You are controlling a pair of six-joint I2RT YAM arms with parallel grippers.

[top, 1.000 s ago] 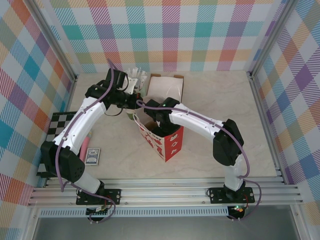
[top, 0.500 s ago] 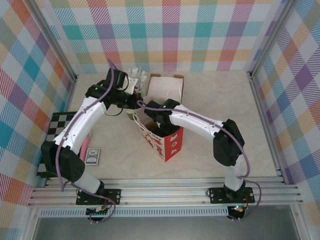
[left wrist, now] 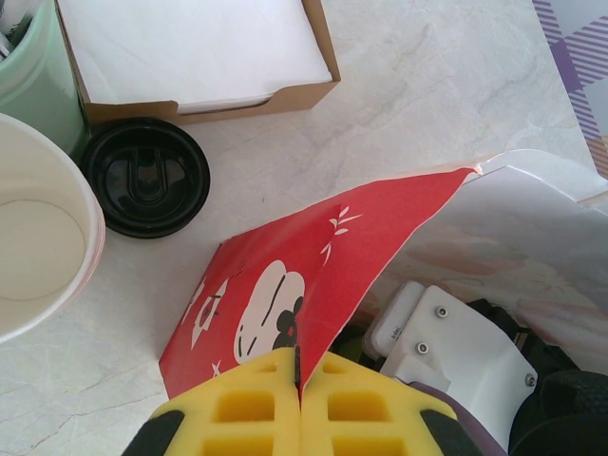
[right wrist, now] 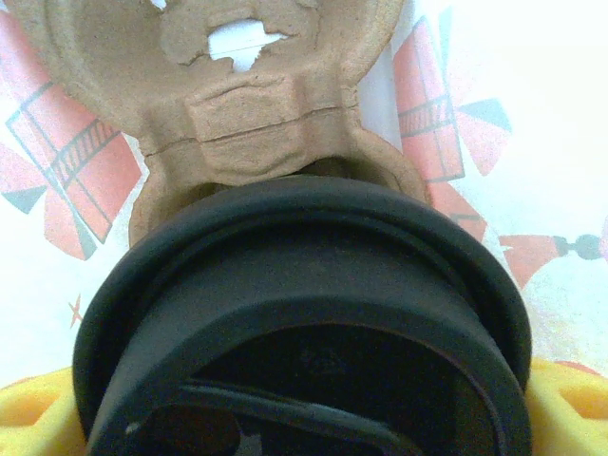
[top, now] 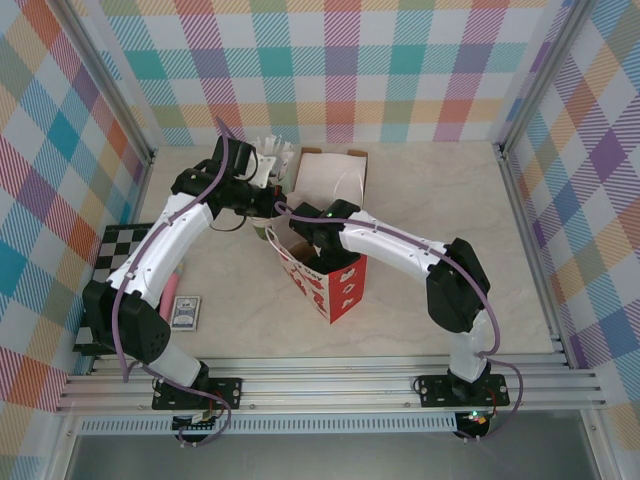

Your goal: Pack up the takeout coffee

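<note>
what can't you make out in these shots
- Right wrist view: the coffee. Its lid hides the cup below, and whether it sits in the pulp tray is unclear.
- Top view: the bag's inside, covered by the right arm.
- Left wrist view: the pale-green cup, cut off at the top-left corner, and the left hand, cut by the bottom edge.

Card deck [top: 186,313] near checkerboard [top: 112,245]; napkin box [left wrist: 285,95] behind.

Here's the takeout coffee [right wrist: 304,313]: round black lid looming large, tipped toward the lens, cup body hidden beneath it. It's clamped between the right gripper's [right wrist: 304,418] yellow pads, down inside the red-and-white bag [right wrist: 57,161], with a brown pulp carrier [right wrist: 247,114] just behind.
</note>
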